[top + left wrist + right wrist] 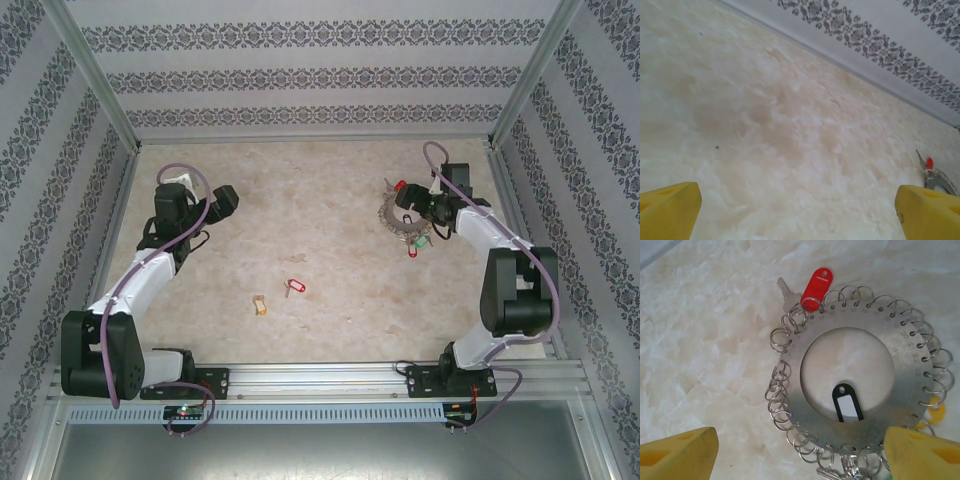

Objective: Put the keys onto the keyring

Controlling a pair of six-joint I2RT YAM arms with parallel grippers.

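Two loose keys lie mid-table: one with a red tag (pixel 294 287), one with a pale tan tag (pixel 261 305). The keyring (pixel 393 224) lies flat at the far right. It is a wide metal disc (pixel 805 405) with a round hole, edged with small split rings, and it carries a red tag (pixel 816 287), a black tag (pixel 847 402) and a yellow tag (pixel 935 415). My right gripper (pixel 800 460) hovers open just above it, its yellow fingers (pixel 680 455) astride the disc's near rim. My left gripper (pixel 225 200) stands open over bare table at the far left, well away from both keys.
Patterned walls and metal posts close in the marbled table (pixel 300 190) on three sides. In the left wrist view, the keyring's edge (pixel 936 177) shows at the right, below the back wall (pixel 880 45). An aluminium rail (pixel 320 378) runs along the near edge.
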